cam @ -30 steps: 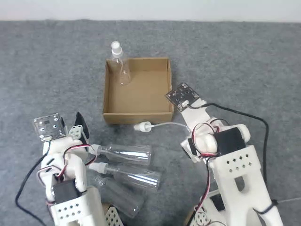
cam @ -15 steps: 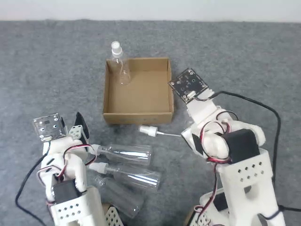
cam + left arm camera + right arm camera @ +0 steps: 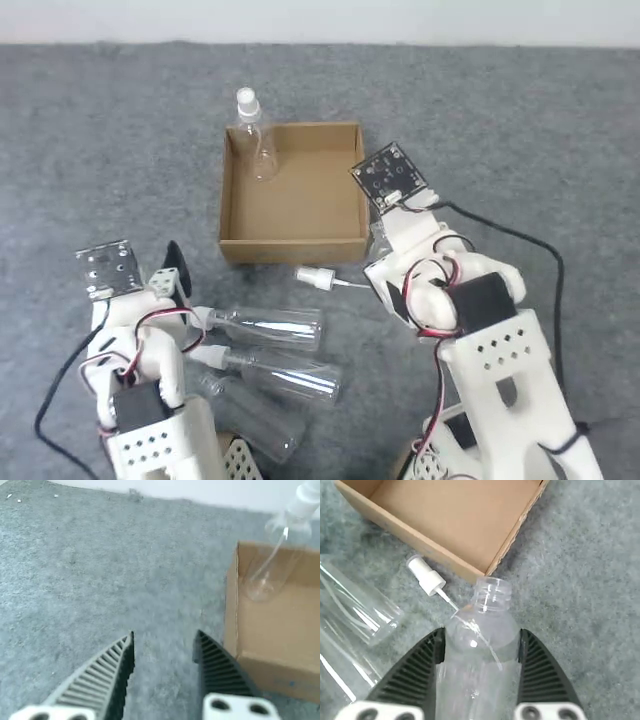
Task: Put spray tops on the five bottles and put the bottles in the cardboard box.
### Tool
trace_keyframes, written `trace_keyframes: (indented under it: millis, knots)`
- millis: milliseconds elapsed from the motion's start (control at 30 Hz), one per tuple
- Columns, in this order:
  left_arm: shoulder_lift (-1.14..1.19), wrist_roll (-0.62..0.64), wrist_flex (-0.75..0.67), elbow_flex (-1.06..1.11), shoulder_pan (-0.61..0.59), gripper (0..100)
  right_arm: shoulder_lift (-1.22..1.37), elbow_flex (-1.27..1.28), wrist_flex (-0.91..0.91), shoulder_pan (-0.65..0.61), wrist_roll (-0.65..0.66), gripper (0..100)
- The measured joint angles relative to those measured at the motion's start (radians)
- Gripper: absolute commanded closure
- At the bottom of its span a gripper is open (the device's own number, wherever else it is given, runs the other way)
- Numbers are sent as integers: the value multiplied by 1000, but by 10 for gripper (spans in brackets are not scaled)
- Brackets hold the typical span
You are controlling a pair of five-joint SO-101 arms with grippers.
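Grey speckled tabletop (image 3: 520,130), with a pale whitish wall strip (image 3: 320,20) behind. Cardboard box (image 3: 292,245) is plain tan-brown, lighter inside. Capped bottle (image 3: 262,150) is clear, its spray top (image 3: 247,100) white. Lying bottles (image 3: 270,328) are clear with bright glints, white tops on two. Loose spray top (image 3: 312,276) is white with a thin whitish tube. Uncapped bottle (image 3: 477,645) is clear and colourless. Left fingers (image 3: 107,672) and right fingers (image 3: 415,670) are black with ribbed ridges and white mounts. Arms (image 3: 500,360) have white shells, black motor blocks, red and black wires (image 3: 428,290) and a thick black cable (image 3: 535,245). Camera board (image 3: 390,176) is black with pale dots.
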Motion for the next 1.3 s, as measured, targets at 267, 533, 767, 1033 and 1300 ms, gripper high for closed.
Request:
trace_keyframes:
  millis: [267,533,767,1033,1300]
  knots:
    - [0,-75,106,-75,-81,771,0,152,-167,92,-34,939]
    - [0,-247,204,-124,-201,771,0,213,-239,103,-55,939]
    - [-2,-436,279,-124,-265,773,0,213,-242,106,-83,939]
    - [-11,-551,433,-196,-270,776,0,222,-242,104,-89,939]
    - [155,-643,436,-258,-285,776,0,226,-258,104,-89,939]
